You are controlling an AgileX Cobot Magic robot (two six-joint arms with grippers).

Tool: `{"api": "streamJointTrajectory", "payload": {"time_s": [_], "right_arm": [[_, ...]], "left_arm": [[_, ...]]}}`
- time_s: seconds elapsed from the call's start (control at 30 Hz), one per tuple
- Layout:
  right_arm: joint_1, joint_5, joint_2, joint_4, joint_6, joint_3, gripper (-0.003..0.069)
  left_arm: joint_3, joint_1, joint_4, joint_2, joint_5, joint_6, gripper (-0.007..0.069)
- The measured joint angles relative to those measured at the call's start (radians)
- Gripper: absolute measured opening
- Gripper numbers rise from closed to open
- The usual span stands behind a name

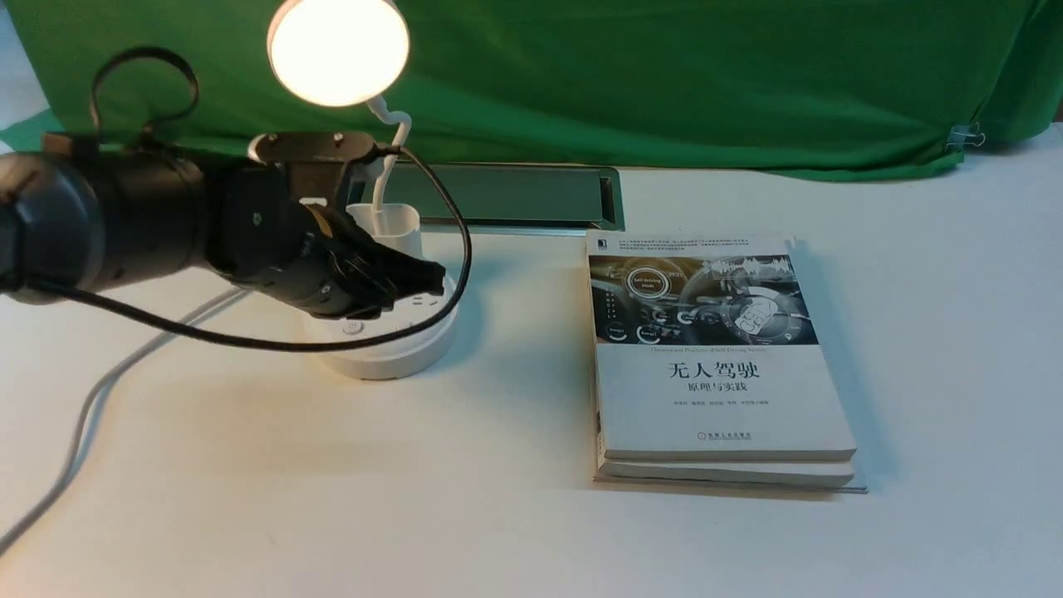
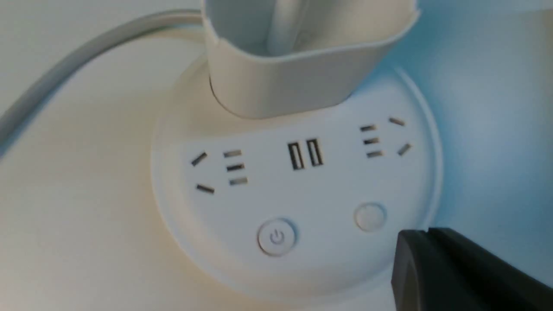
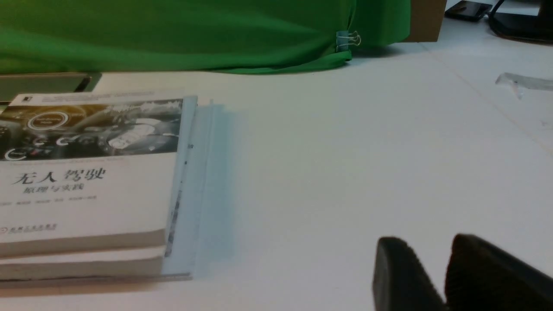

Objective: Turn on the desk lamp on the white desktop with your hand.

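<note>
The desk lamp stands at the back left of the white desktop (image 1: pixel 332 498), and its round head (image 1: pixel 338 51) glows brightly. Its round base (image 1: pixel 390 349) carries sockets, a power button (image 2: pixel 277 237) and a plain second button (image 2: pixel 370 216), with the small cup holder (image 2: pixel 302 65) behind them. My left gripper (image 1: pixel 432 274), the hand, hovers just over the base, its shut black tip (image 2: pixel 425 235) beside the plain button and holding nothing. My right gripper (image 3: pixel 430 242) sits low over bare desktop, open by a narrow gap and empty; the front view does not show it.
Two stacked books (image 1: pixel 714 365) lie right of the lamp; the same books (image 3: pixel 86 185) show in the right wrist view. A metal-rimmed cable slot (image 1: pixel 515 195) lies behind the lamp, a green cloth (image 1: pixel 664 75) along the back. The lamp's grey cord (image 1: pixel 91 399) trails left.
</note>
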Motion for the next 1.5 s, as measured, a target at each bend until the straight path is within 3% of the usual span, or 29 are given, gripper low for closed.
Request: {"api": "streamJointTrajectory", "payload": {"time_s": [0.13,0.27,0.37,0.53,0.67,0.83,1.2,1.5], "right_arm": [[0.0,0.0,0.0,0.0,0.0,0.0,0.0238],[0.0,0.0,0.0,0.0,0.0,0.0,0.0238],[0.0,-0.001,0.0,0.0,0.0,0.0,0.0238],[0.0,-0.001,0.0,0.0,0.0,0.0,0.0238],[0.0,-0.001,0.0,0.0,0.0,0.0,0.0238],[0.0,-0.001,0.0,0.0,0.0,0.0,0.0238],[0.0,-0.001,0.0,0.0,0.0,0.0,0.0238],[0.0,-0.001,0.0,0.0,0.0,0.0,0.0238]], "left_arm": [[0.016,0.0,-0.122,-0.059,0.203,0.093,0.0021],[0.122,0.0,-0.318,-0.181,0.305,0.264,0.0021],[0.195,0.0,-0.388,-0.323,0.322,0.333,0.0021],[0.345,0.0,-0.496,-0.608,0.205,0.456,0.0021],[0.507,0.0,-0.602,-0.889,-0.029,0.651,0.0021],[0.71,0.0,-0.605,-1.148,-0.235,0.702,0.0021],[0.976,0.0,-0.55,-1.311,-0.256,0.707,0.0021],[1.048,0.017,-0.448,-1.39,-0.44,0.678,0.0021]]}}
